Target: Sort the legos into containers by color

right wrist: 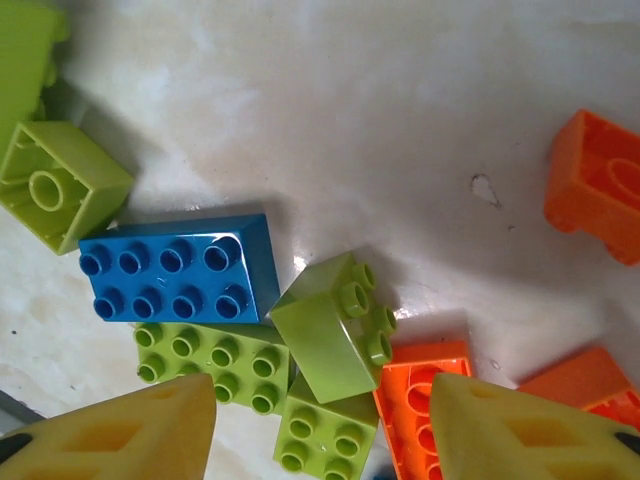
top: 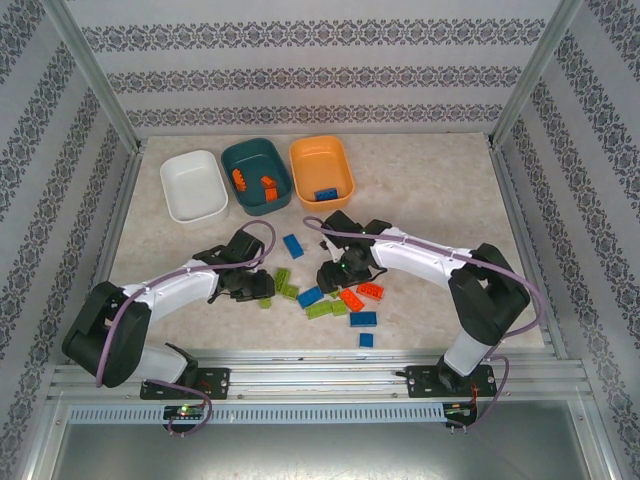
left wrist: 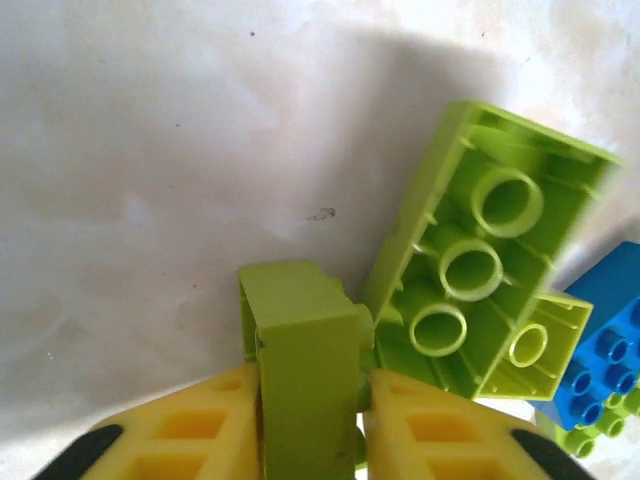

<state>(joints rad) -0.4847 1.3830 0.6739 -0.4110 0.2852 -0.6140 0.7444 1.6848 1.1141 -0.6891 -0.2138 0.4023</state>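
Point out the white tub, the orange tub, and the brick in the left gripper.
white tub (top: 193, 186), top view, bare floor
orange tub (top: 317, 164), top view, bare part of floor
lime brick (left wrist: 300, 350), left wrist view, smooth face

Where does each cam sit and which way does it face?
Top external: above and behind left arm and right arm, both in frame, looking down at the table.
Left wrist: on that arm, facing down; left gripper shut on a lime green brick.
Right wrist: on its arm, facing down at the table; right gripper open.
Shared: both wrist views catch the blue brick and upturned small lime brick.
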